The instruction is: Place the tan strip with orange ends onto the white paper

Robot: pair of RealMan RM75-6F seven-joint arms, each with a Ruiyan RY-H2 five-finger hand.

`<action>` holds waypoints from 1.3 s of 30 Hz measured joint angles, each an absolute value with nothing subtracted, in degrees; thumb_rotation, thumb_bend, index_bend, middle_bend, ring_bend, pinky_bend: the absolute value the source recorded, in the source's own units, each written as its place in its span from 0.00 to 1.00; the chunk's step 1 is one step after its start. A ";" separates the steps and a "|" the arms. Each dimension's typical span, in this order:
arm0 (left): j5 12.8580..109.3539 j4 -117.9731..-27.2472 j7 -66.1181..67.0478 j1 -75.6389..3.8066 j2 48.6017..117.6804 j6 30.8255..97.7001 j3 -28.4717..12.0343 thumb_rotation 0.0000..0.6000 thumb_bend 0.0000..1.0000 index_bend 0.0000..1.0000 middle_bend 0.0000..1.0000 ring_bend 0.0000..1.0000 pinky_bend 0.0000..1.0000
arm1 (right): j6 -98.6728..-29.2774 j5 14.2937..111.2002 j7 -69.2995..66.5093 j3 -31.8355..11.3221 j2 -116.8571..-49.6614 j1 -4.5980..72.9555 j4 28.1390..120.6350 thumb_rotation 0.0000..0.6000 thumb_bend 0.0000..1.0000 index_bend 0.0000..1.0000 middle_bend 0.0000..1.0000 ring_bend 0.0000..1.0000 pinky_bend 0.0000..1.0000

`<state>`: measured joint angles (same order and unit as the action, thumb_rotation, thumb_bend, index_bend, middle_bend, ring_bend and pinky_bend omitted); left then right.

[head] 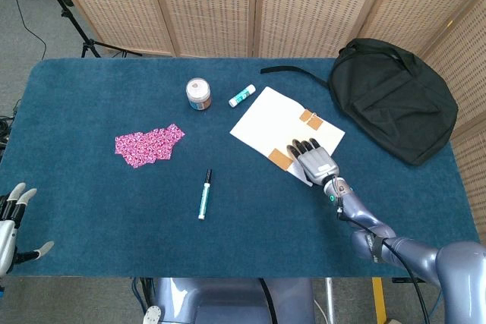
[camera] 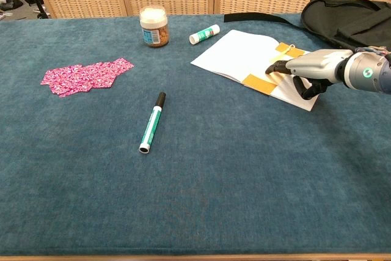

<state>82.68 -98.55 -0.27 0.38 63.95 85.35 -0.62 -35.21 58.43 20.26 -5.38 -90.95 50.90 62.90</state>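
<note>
1 blue carpeted table [head: 91, 210] before woven folding screens [head: 213, 5].

Right robot hand [head: 314, 160] extended palm-down from lower right, fingers [camera: 282, 68] stretched forward and held close together, thumb curled beneath in chest view. Grey wrist and forearm trailing back toward bottom right corner of head view, bent at the elbow. Left robot hand [head: 11, 221] at far left edge of head view, upright, fingers spread apart and holding nothing, thumb jutting sideways. Left arm outside both views.
</note>
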 measured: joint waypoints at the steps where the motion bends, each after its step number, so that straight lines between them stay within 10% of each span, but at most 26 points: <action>1: 82.64 -98.54 -0.16 0.36 63.99 85.33 -0.63 1.00 0.00 0.00 0.00 0.00 0.00 | -35.10 58.68 20.84 -5.16 -90.89 51.15 62.55 1.00 1.00 0.01 0.00 0.00 0.02; 39: 82.28 -98.59 0.92 0.06 64.50 84.78 -0.61 1.00 0.00 0.00 0.00 0.00 0.00 | -36.30 65.25 22.00 -3.15 -89.30 52.05 60.82 1.00 1.00 0.00 0.00 0.00 0.05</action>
